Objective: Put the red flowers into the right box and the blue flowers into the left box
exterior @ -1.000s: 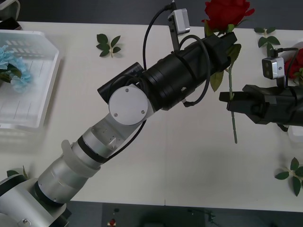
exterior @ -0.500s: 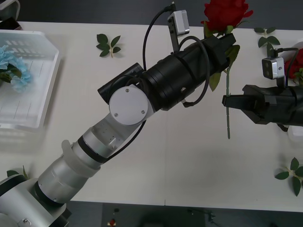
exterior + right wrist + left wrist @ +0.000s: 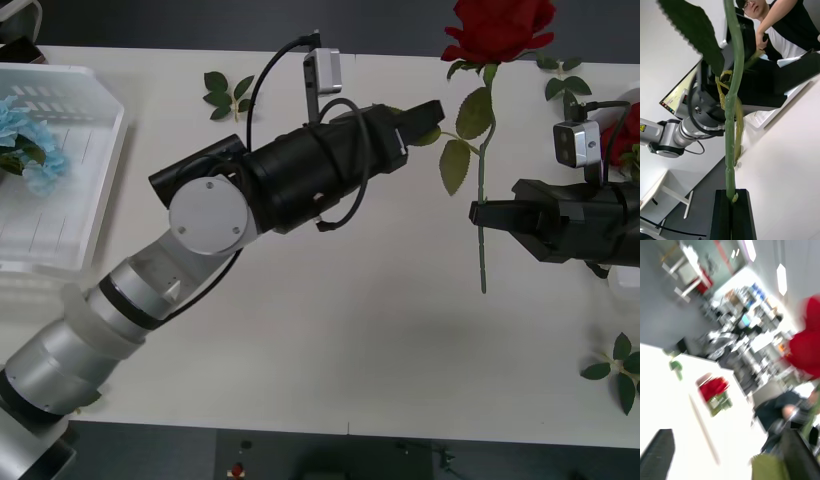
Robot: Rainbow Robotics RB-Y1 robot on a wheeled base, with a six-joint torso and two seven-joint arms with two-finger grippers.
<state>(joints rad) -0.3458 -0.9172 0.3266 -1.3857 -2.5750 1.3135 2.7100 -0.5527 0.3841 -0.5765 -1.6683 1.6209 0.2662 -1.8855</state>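
Nearly level, 1 red rose (image 3: 497,28) is held with its stem pinched in the closed right gripper (image 3: 480,214); left gripper (image 3: 428,113), jaws parted, holds nothing beside its leaves.

The front view is bright and clear. Light falls from above, so the white table (image 3: 330,330) shines softly and the shadows on it are pale and faint. The right wrist view is sharp up close on the green stem (image 3: 730,150), while the room behind it looks a little soft. The left wrist view is very blurry, all smeared. Ceiling lamps (image 3: 781,277) glow white and washed out there, and a red rose (image 3: 713,388) is only a fuzzy blob.
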